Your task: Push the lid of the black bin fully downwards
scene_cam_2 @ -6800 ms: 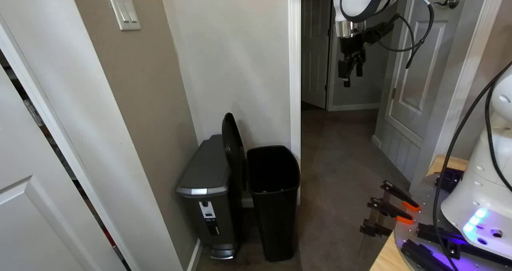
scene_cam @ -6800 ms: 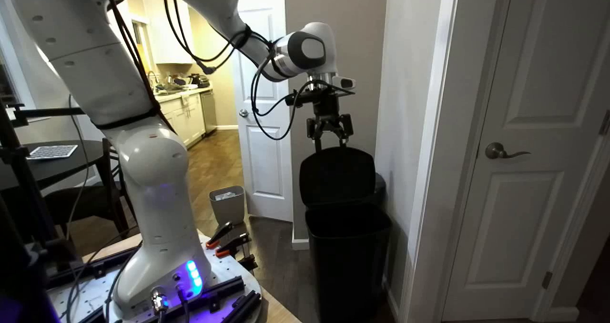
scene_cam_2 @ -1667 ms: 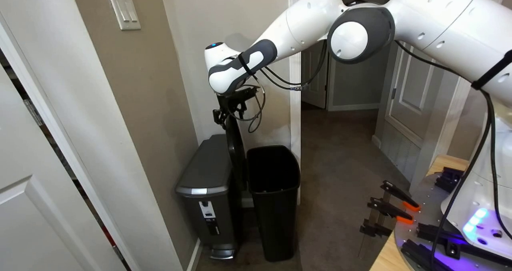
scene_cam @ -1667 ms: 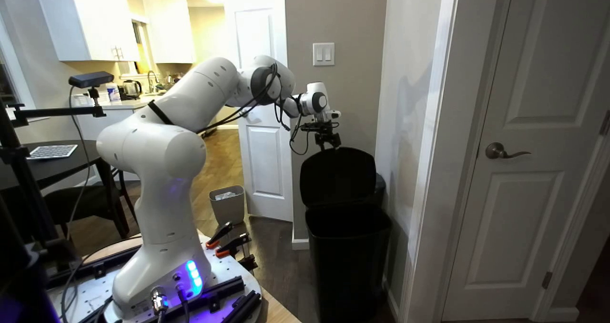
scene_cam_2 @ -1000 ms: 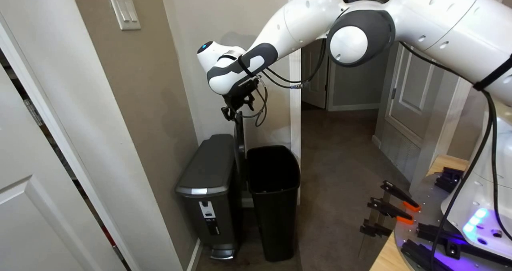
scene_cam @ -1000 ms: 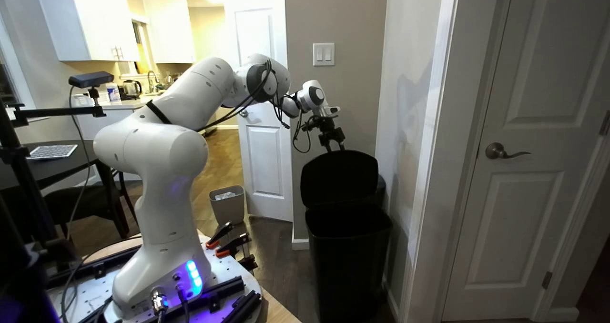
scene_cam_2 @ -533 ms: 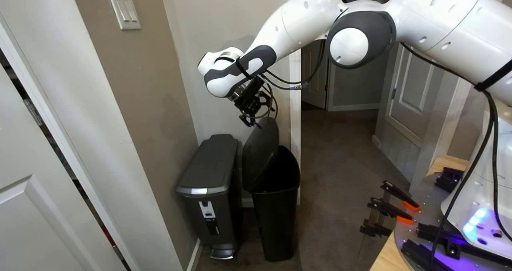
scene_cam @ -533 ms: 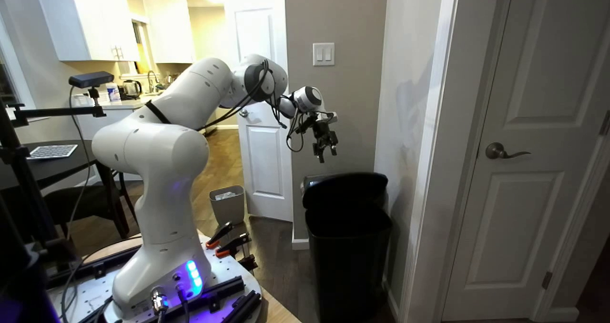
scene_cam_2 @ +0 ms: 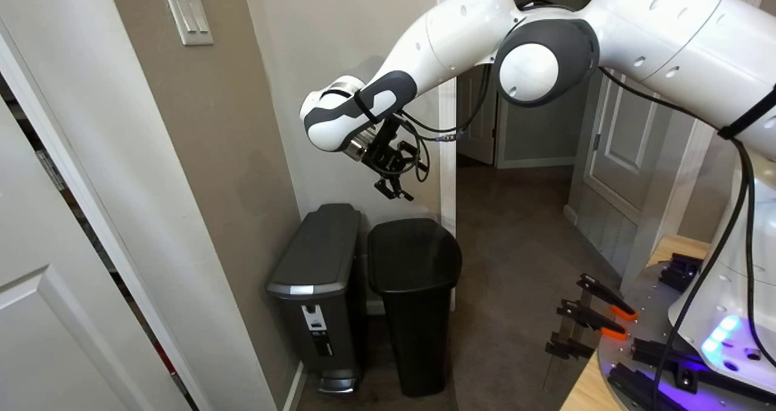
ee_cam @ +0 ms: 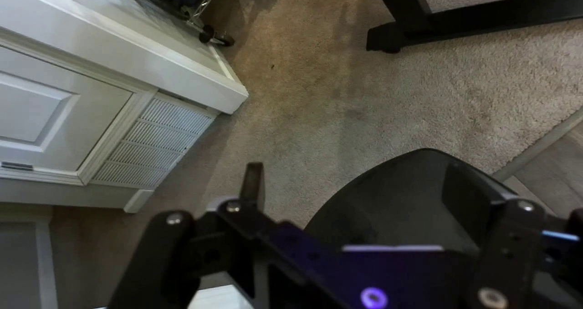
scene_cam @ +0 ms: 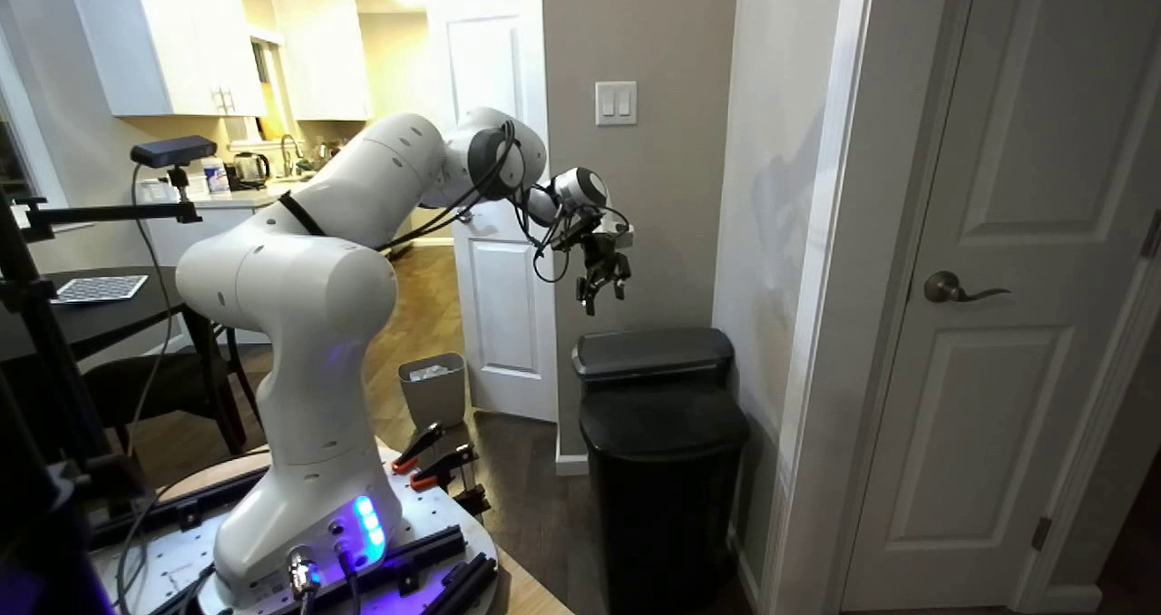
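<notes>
Lid (scene_cam_2: 415, 254) down flat across the top of the black bin (scene_cam_2: 419, 344), under a gripper (scene_cam: 605, 302) with fingers (ee_cam: 253, 186) spread.
Level to the eye in both exterior views, covering the mouth of the bin; whether pressed fully home, hard to tell. Above it, a downward slant from the bent white arm (scene_cam_2: 464, 29) to the fingertips, with a visible gap over the lid; in the wrist view, wide space between the fingers and a dark rounded end of the lid beyond. Just beside the black bin, a dark gray step bin (scene_cam_2: 318, 256), top down, silver pedal (scene_cam_2: 337, 386) at the foot. On the wall (scene_cam_2: 224, 144), a double light switch (scene_cam_2: 188, 15). Farther back, a gray wastebasket (scene_cam: 434, 402) near a white door (scene_cam: 508, 343). At the edge of the table (scene_cam_2: 588, 393), black clamps (scene_cam_2: 587, 315) with orange tips.
</notes>
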`<state>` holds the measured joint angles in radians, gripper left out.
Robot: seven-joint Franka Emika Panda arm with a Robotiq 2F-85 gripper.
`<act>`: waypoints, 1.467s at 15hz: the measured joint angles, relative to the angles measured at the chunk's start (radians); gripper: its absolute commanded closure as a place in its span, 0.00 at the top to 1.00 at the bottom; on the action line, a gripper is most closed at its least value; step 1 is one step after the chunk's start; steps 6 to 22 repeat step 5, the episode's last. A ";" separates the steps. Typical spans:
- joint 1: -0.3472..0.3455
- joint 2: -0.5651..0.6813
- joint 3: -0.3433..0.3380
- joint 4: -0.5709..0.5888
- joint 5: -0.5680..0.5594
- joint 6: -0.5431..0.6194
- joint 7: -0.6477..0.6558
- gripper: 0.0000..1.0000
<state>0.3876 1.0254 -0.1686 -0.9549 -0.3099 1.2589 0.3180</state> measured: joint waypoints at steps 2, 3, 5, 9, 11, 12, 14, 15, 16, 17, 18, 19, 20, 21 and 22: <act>0.000 0.000 0.001 0.002 0.000 0.000 -0.007 1.00; -0.001 0.000 0.001 0.002 0.000 0.000 -0.008 1.00; -0.002 0.000 0.002 0.002 0.000 0.000 -0.008 1.00; -0.002 0.000 0.002 0.002 0.000 0.000 -0.008 1.00; -0.002 0.000 0.002 0.002 0.000 0.000 -0.008 1.00; -0.002 0.000 0.002 0.002 0.000 0.000 -0.008 1.00; -0.002 0.000 0.002 0.002 0.000 0.000 -0.008 1.00; -0.002 0.000 0.002 0.002 0.000 0.000 -0.008 1.00; -0.002 0.000 0.002 0.002 0.000 0.000 -0.008 1.00; -0.002 0.000 0.002 0.002 0.000 0.000 -0.008 1.00; -0.002 0.000 0.002 0.002 0.000 0.000 -0.008 1.00; -0.002 0.000 0.002 0.002 0.000 0.000 -0.008 1.00; -0.002 0.000 0.002 0.002 0.000 0.000 -0.008 1.00; -0.002 0.000 0.002 0.002 0.000 0.000 -0.008 1.00; -0.002 0.000 0.002 0.002 0.000 0.000 -0.008 1.00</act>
